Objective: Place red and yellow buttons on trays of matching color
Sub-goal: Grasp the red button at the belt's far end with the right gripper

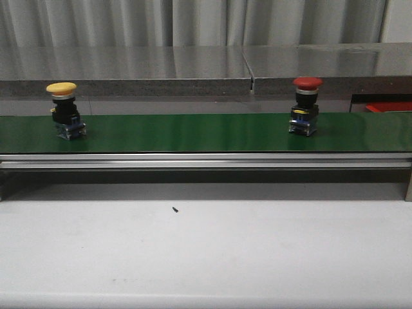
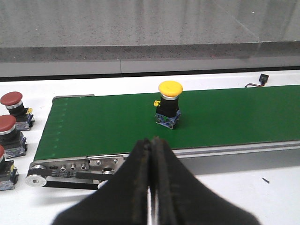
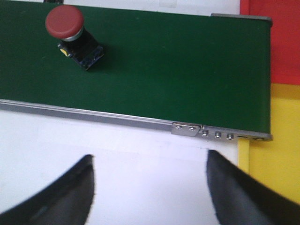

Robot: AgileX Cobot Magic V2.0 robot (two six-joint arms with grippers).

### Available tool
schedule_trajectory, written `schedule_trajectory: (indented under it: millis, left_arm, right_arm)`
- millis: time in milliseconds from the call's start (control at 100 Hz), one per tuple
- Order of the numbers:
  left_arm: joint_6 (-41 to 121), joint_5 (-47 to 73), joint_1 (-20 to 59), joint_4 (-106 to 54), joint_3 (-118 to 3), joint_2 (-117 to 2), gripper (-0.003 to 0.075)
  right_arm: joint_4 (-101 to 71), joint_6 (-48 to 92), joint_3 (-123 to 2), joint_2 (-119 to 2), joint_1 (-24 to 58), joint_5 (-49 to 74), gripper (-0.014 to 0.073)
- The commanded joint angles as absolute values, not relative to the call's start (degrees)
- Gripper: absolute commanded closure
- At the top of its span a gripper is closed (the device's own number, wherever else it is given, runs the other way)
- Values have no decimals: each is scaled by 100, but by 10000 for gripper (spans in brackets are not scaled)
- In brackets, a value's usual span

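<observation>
- Nothing picked yet: yellow mushroom-cap push button (image 1: pixel 63 109) at the frame's left on the green conveyor belt (image 1: pixel 193 132), red mushroom-cap push button (image 1: pixel 306 105) right of centre
- Left gripper (image 2: pixel 151 197) fingers pressed together, empty; right gripper (image 3: pixel 150 187) spread wide, empty
- Next, likely: right gripper descends over the red button

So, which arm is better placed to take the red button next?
Probably the right: its gripper is open, and the red button and trays show in its wrist view. The left gripper is shut, facing the yellow button.

Red button (image 3: pixel 70 33) upright on green belt (image 3: pixel 178 70); right pincer (image 3: pixel 150 187) spread wide.
</observation>
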State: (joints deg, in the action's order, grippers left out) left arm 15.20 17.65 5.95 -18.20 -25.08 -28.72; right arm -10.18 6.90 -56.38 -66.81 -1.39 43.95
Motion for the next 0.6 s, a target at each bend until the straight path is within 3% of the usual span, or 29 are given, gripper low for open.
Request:
schedule_trajectory:
  millis: [0,590]
  left_arm:
    - [1512,1306,635,-1918,-2676,-2884,739]
    - [1512,1306,635,-1918,-2676,-2884,739]
  right_arm:
    - [-1155,785,-5872,-6810,-126,4020,-46]
    - [-1999,1878,-7296,-8891,74,3976,-29]
